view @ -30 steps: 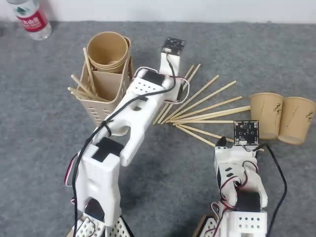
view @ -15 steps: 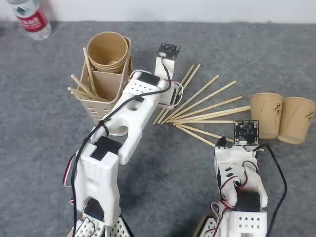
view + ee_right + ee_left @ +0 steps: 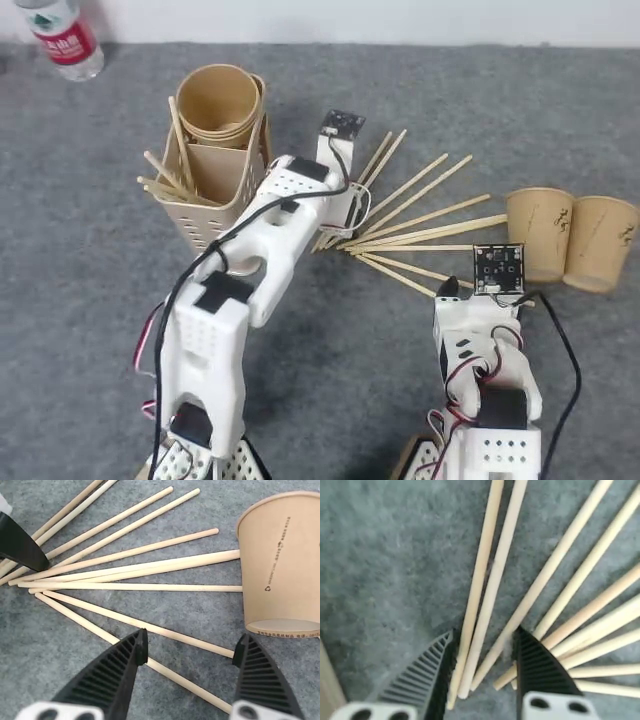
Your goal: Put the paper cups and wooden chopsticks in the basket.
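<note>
Wooden chopsticks (image 3: 425,222) lie fanned on grey felt surface (image 3: 90,300), near ends converging. That's why I have the L end effector (image 3: 482,637) down at the hub, jaws apart, straddling three stick ends (image 3: 479,605) (likely pinch spot). R end effector (image 3: 192,642) gapes wide over the lower sticks, beside a paper cup (image 3: 280,560). Basket (image 3: 205,218) holds stacked cups (image 3: 218,100) + sticks. Cup print: small text, recycling-type mark, not transcribed. Bottle (image 3: 62,38): red label.

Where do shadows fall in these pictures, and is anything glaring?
High view: soft shadow on the mat beside the left arm, no glare. Left wrist view: faint shadows beside the chopsticks. Right wrist view: thin shadows under the chopsticks and the paper cup.
</note>
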Tool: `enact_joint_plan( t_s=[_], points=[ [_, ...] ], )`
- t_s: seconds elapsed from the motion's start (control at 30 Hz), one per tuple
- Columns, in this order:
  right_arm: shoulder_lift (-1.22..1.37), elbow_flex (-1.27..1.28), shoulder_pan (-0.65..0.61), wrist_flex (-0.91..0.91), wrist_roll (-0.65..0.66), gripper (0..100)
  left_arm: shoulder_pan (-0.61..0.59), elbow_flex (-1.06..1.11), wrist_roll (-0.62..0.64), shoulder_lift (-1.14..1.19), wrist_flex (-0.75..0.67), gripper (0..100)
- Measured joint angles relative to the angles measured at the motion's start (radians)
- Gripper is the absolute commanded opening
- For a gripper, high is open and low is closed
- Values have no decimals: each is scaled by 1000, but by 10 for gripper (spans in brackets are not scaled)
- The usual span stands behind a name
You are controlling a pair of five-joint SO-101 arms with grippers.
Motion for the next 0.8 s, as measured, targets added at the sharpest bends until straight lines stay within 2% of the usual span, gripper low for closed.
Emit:
enact_joint_plan(
  t_s=[0.2,0.33,0.47,0.7,0.8],
  points=[
    [0,0,0,0,0,284,-5,-298,-40,178,252,165],
    [0,0,0,0,0,284,-5,-493,-48,284,387,0],
    [0,0,0,0,0,284,8,-647,-52,361,497,11],
    [0,0,0,0,0,284,3,-787,-54,402,568,12],
    [0,0,0,0,0,284,11,-807,-110,402,568,12]
  ],
)
